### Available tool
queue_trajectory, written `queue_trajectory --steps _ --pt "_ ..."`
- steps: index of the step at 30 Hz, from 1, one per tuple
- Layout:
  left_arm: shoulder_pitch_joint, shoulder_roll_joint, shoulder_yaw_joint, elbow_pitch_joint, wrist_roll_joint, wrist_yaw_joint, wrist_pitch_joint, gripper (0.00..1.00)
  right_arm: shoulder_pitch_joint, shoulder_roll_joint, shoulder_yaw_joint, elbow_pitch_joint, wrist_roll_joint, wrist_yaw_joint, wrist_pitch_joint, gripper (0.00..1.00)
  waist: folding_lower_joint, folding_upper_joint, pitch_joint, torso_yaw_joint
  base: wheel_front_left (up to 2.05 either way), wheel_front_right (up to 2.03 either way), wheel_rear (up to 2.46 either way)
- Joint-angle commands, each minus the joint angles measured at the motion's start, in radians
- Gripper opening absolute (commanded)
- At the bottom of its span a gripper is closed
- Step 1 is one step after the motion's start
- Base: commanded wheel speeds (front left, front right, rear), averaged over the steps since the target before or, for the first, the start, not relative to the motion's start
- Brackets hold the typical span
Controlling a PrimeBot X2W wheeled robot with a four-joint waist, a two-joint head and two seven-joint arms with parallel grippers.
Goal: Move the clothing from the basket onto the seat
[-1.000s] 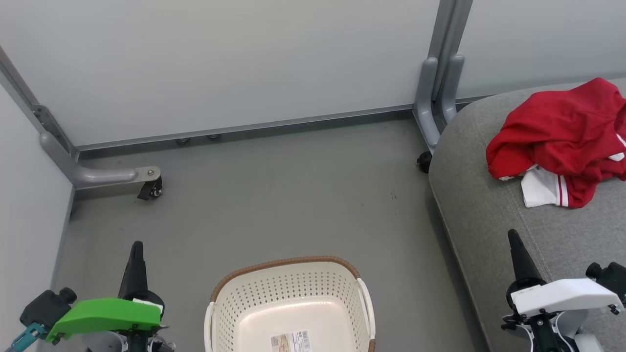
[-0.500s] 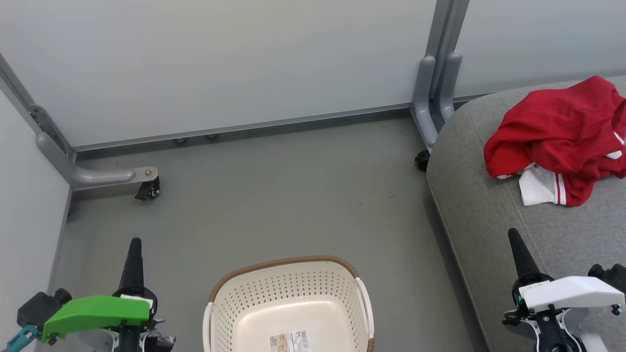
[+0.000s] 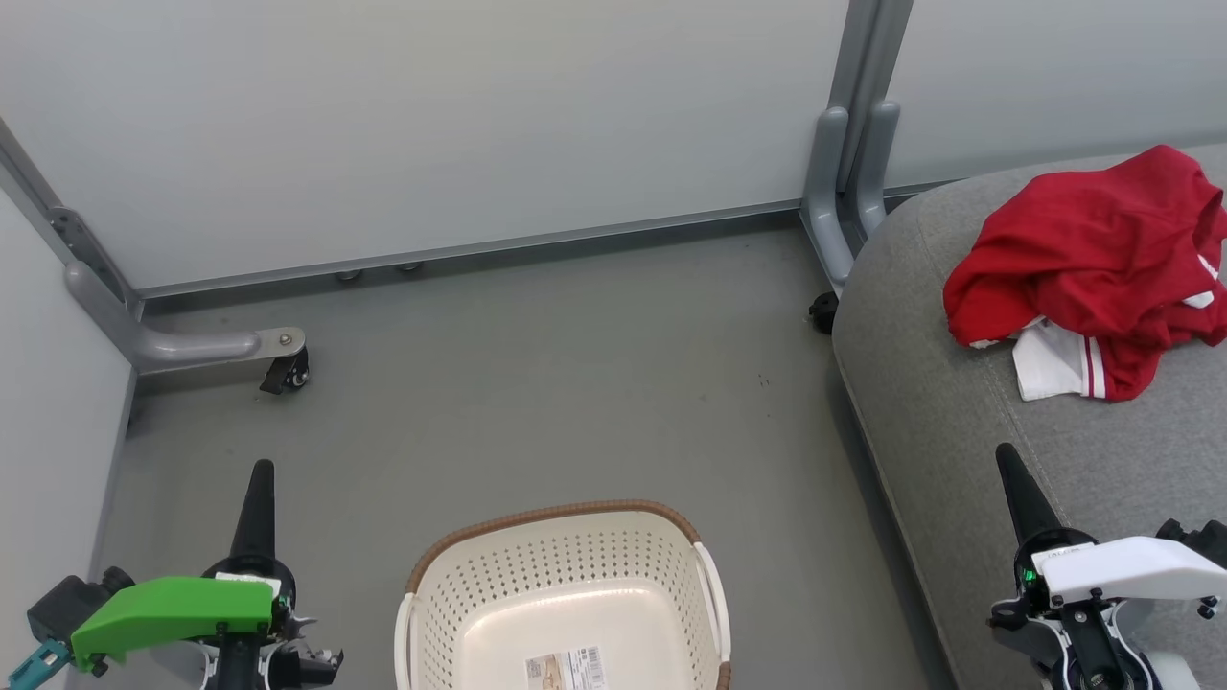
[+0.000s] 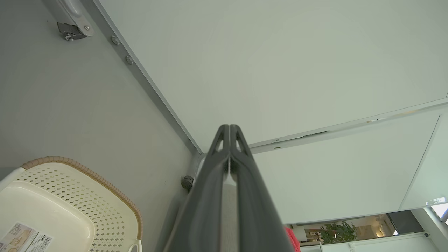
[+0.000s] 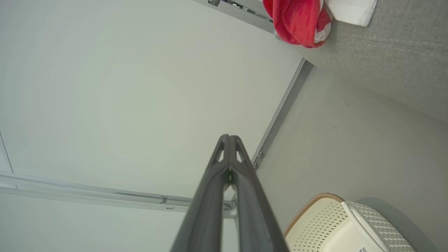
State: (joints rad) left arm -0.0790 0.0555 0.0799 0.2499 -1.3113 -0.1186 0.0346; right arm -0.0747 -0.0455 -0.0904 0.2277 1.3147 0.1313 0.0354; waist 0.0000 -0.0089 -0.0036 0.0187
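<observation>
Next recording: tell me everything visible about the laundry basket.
The laundry basket is cream-white plastic, a rounded rectangle with perforated walls, a brown braided-look rim and white side handles. A barcode sticker lies on its smooth base. It stands upright on the grey floor, its near part cut off by the head view's bottom edge. The part that shows holds nothing but the sticker. Only the floor touches it; it stands apart from the grey seat.
</observation>
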Motion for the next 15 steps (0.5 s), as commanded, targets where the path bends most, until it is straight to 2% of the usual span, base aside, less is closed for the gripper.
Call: queue_trajectory --steps 1,15 --pt "-0.024 0.001 0.006 -0.008 -0.025 -0.005 0.008 0.0 -0.02 -0.007 -0.005 -0.002 0.025 -0.001 0.006 0.0 0.0 0.0061 0.0 -0.001 0.0 0.0 0.0" --pt "-0.031 -0.002 0.018 -0.007 -0.135 -0.009 0.038 0.0 -0.027 -0.008 -0.013 0.006 0.135 -0.001 0.036 0.0 0.0 0.0071 0.003 -0.007 0.0 0.0 0.0"
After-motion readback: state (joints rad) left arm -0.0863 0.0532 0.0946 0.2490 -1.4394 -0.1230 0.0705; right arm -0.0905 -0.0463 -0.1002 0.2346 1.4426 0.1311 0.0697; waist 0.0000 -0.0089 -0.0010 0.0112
